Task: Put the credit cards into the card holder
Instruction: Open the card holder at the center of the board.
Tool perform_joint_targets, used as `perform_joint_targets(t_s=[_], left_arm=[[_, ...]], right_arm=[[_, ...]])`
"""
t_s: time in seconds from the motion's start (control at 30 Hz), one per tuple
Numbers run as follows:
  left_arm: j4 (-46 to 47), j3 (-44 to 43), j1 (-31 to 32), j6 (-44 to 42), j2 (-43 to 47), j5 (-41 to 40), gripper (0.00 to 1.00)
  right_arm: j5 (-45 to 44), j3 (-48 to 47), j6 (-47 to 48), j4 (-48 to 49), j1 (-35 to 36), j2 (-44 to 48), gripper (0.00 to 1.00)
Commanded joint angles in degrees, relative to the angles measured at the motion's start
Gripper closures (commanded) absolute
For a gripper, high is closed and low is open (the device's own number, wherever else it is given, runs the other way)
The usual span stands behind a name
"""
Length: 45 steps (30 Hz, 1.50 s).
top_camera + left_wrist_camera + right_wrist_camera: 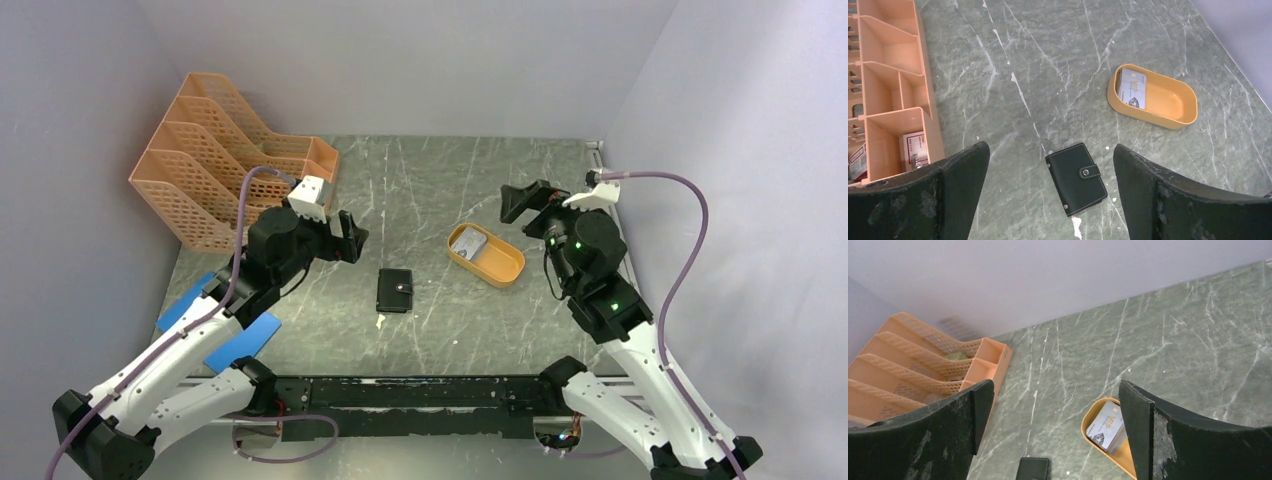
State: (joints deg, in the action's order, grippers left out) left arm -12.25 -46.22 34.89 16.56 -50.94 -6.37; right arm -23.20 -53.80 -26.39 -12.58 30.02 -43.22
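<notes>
- Two grippers, neither holding anything: the left gripper (345, 238) hangs over the table's left half and the right gripper (520, 203) over its far right. Fingers on both are spread wide.
- The pale grey-white plastic credit cards (1133, 88) sit stacked in the far-left end of the orange oval plastic tray (1154, 116), right of centre on the green marbled table (420, 180).
- The small black leather-like bifold card holder (1076, 178) lies flat and closed mid-table, near-left of the tray and well apart from it.
- I judge the cards thin, stiff, light and slick. The tray wall hems them in, so I'd pinch the top card across its raised edge, not try to scrape it off flat.
- The holder looks soft and light, so it will likely skate on the smooth top. I'd pin it with one gripper and take the snap tab (1090, 172) with the other.
- The left wrist view alone shows the stitching. It also shows small boxes in the orange mesh file rack (215, 170).
- The right wrist view shows the stack tilted against the tray's end wall, but only a sliver of the holder.
- The top view alone shows the blue flat sheets (245, 342) under the left arm.
- I can't tell the card count from any view.
</notes>
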Motion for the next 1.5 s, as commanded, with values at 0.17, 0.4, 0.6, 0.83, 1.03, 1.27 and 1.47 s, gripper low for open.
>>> perform_joint_targets(t_s=[0.17, 0.4, 0.6, 0.83, 1.03, 1.27, 1.47], left_arm=[[3.25, 3.40, -0.53, -0.44, 2.84, -0.57, 0.03], [3.90, 4.06, -0.53, -0.91, 2.95, 1.22, 0.03], [3.77, 4.23, -0.53, -0.65, 2.82, 3.85, 0.03], [2.46, 4.86, -0.53, 2.11, 3.68, -1.28, 0.03], [6.52, 6.70, -0.46, 2.05, 2.78, 9.19, 0.03], [4.19, 5.44, -0.27, 3.06, 0.75, 13.79, 0.03], [-1.60, 4.38, -0.27, 7.40, -3.23, 16.57, 0.12]], right_arm=[[1.15, 1.05, -2.52, 0.70, 0.17, 0.18, 0.00], [1.32, 1.10, -0.37, 0.45, 0.15, -0.61, 0.00], [4.31, -1.74, 0.86, -2.50, 4.21, -5.58, 0.00], [-27.39, -2.53, 3.59, -0.31, 26.98, -13.74, 0.00], [-18.41, -3.65, -2.11, -4.23, 29.18, -20.51, 0.00], [-1.71, 5.38, -3.93, 6.64, 27.73, -19.52, 0.04], [1.30, 1.20, -13.12, -2.08, 27.72, -30.99, 0.14]])
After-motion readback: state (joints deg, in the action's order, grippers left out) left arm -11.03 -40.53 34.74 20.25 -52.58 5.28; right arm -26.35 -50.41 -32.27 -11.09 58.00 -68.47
